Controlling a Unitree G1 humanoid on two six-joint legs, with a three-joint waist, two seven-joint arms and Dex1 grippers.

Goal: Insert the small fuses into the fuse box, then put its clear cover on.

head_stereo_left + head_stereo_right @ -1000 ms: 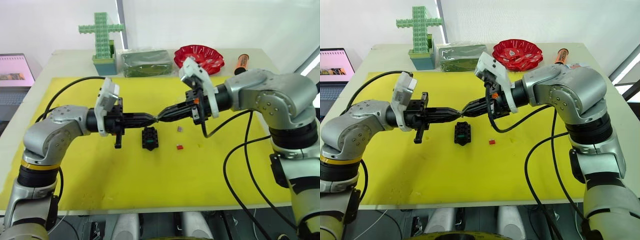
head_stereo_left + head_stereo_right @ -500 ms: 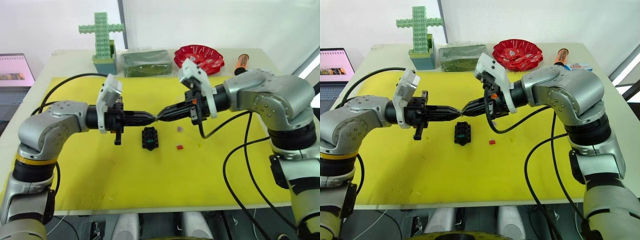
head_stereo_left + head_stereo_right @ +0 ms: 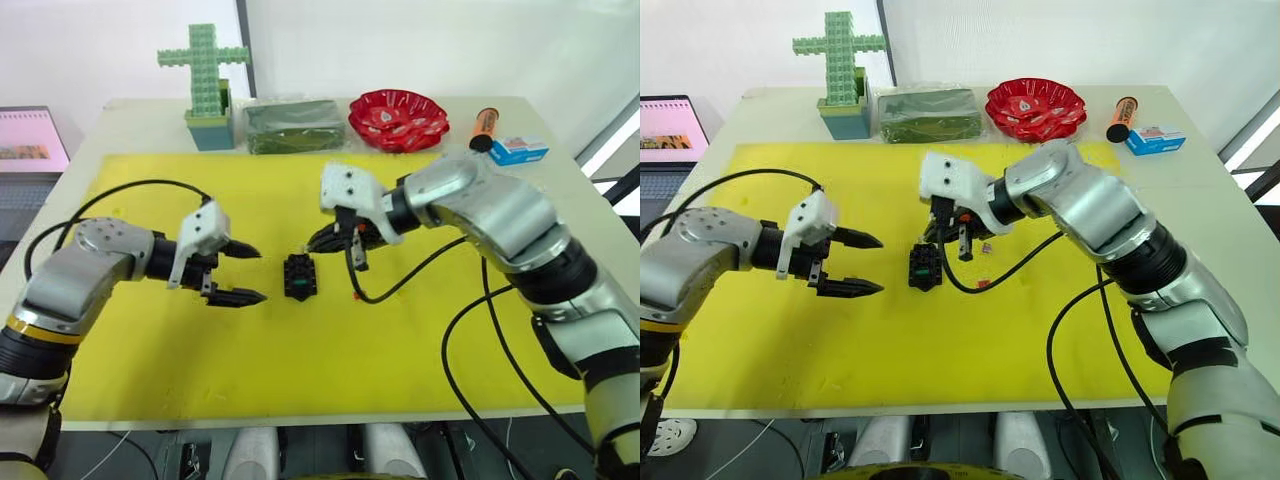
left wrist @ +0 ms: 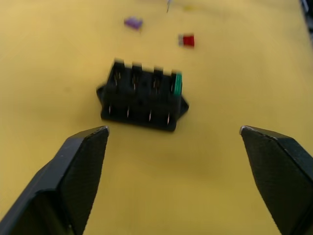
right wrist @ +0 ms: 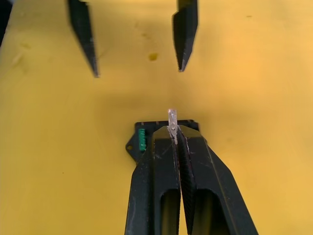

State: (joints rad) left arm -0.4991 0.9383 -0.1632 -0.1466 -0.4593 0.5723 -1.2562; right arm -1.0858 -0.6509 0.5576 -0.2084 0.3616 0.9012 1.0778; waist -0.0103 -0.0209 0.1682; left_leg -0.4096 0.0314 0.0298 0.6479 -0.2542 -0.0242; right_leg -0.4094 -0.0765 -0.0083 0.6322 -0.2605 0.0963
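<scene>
**Right gripper holds a fuse over the box**

The right gripper (image 5: 174, 131) has its jaws pinched on a small grey fuse (image 5: 171, 117), poised just above the fuse box (image 3: 299, 276) on the yellow mat (image 3: 300, 370). A green fuse (image 4: 177, 83) sits in an end slot. The left gripper (image 3: 862, 264), jaws wide, hangs beside the box. Red (image 4: 187, 40) and mauve (image 4: 132, 22) fuses lie near.

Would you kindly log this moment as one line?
left gripper: open, beside small black fuse box | right gripper: shut on small grey fuse, above box | green fuse: seated | red fuse: on mat
</scene>
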